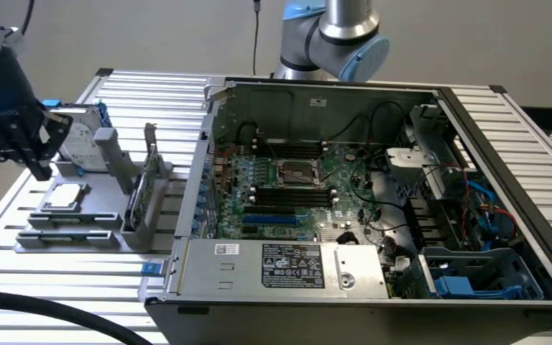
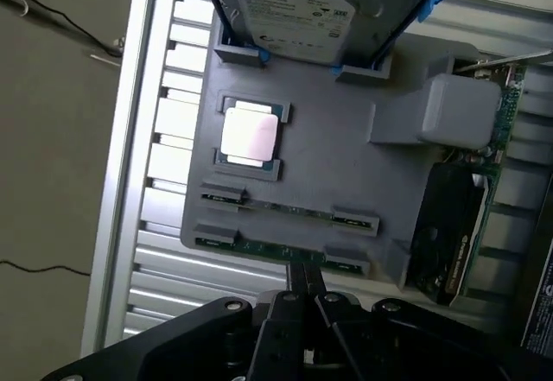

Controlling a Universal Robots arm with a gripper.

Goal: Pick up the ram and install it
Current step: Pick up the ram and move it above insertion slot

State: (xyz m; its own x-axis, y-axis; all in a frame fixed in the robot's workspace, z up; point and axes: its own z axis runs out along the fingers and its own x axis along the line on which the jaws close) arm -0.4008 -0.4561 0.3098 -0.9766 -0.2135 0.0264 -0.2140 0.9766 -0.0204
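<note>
Dark-green and thin, the ram (image 2: 275, 255) stands on its long edge in the slots of the grey fixture (image 1: 113, 154), at that fixture's near end, on the slatted table (image 1: 26, 284) to the exterior view's left of the open computer case (image 1: 506, 144). A second stick (image 2: 289, 211) sits parallel just beyond it, with the square silver-topped chip (image 2: 249, 133) and then the hard drive (image 2: 311, 14) farther on. The gripper (image 2: 304, 288) has its fingers pressed fully together and holds nothing. In the exterior view the gripper (image 1: 38, 169) hangs over the fixture's far left part, beside the hard drive, so the ram lies toward the near side from it and lower down, apart from the fingertips. In the wrist view the closed fingertips line up with about the middle of the nearer stick. The stick's long axis runs left to right in the scene, along the fixture's near edge. The two fingers appear to sit side by side along that same axis, not across the stick's thin faces, though this is a judgement from the wrist view.
</note>
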